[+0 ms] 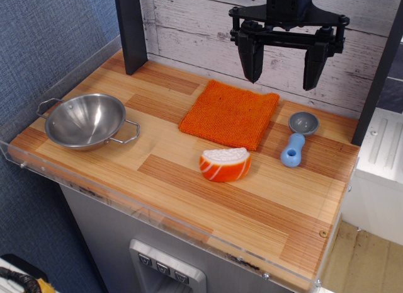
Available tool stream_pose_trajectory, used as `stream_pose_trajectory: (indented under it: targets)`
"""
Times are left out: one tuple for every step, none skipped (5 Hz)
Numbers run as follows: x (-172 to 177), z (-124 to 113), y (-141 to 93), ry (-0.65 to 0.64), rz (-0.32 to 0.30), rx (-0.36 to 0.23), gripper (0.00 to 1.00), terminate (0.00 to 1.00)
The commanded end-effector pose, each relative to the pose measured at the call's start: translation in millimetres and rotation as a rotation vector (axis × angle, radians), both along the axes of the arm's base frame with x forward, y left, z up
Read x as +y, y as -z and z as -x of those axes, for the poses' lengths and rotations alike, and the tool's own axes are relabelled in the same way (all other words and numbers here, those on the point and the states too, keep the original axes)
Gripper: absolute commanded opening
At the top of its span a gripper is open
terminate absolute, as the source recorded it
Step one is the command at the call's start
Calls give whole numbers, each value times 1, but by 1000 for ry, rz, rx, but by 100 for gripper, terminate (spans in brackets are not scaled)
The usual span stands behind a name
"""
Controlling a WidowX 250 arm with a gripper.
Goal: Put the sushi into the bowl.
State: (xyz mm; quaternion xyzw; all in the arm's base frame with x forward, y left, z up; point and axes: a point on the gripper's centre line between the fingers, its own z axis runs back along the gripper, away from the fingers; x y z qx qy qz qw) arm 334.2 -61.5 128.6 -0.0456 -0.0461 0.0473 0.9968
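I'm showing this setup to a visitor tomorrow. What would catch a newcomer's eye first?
Probably the glossy orange sushi at the middle front of the wooden table, with the orange cloth just behind it. Next, the shiny steel bowl at the left, and the open black gripper hanging above the back edge.

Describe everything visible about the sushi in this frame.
The sushi is a half-round toy piece, glossy orange with white stripes on its side and a bumpy white rice face turned upward and toward the back. It looks like plastic. It lies on the wooden table, just in front of the orange cloth without touching it, left of the scoop and well right of the bowl. The open gripper hangs above, clear of it.
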Motion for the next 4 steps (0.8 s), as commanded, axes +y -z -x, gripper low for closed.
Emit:
stream_pose_trajectory:
  targets:
    - [0, 0, 0, 0, 0, 0, 100, 0]
    - [14, 6, 1, -20, -25, -8, 100, 0]
    - [19, 18, 9, -11, -18, -1, 100, 0]
    - [20, 36, 24, 54, 12, 9, 100, 0]
